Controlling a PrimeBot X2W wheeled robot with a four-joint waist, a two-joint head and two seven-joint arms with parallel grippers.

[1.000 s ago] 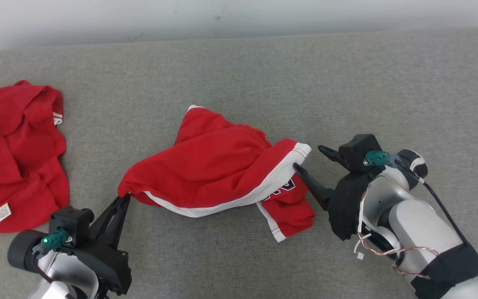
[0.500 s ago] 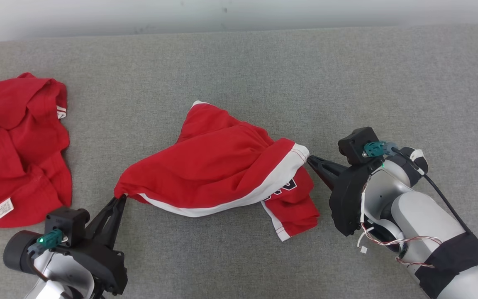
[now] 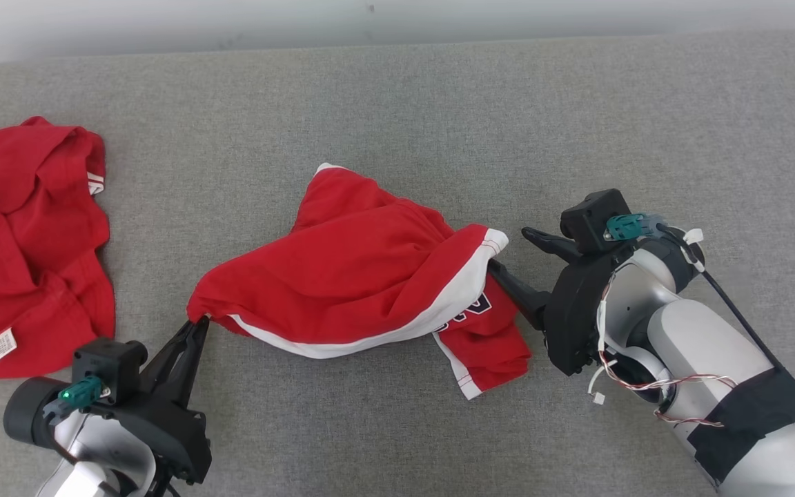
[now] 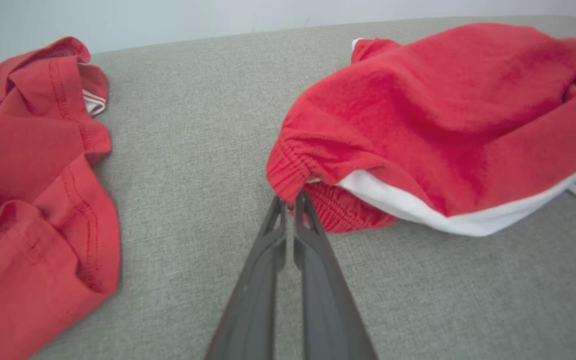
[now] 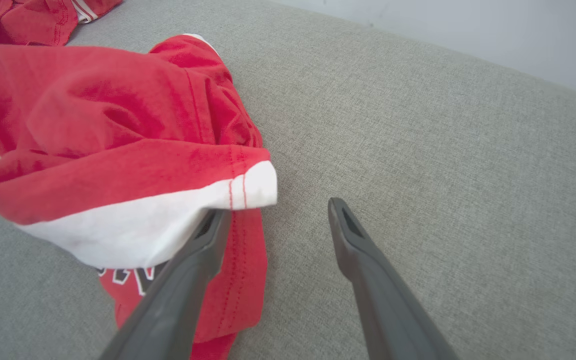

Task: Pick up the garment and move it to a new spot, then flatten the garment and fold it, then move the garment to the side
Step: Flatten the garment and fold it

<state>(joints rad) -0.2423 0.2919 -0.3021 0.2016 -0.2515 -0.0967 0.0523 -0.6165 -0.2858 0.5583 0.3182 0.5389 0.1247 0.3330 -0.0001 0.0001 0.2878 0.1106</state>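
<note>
It looked like a home setting — a broad grey upholstered cushion [image 3: 397, 103] set against a plain pale wall [image 3: 232, 21].

Two glossy pale-grey arms end in matte black housings. The left end effector [image 3: 199, 323], at lower left, and the right end effector [image 3: 509, 250], at centre right, each carry two long, dark, tapering fingers. A teal connector [image 3: 624, 225] sits on each boxy wrist block. On the right forearm [image 3: 708, 352] run a black cable [image 3: 735, 314], thin red-and-white wires [image 3: 653, 383] and a black cloth band [image 3: 749, 421].
</note>
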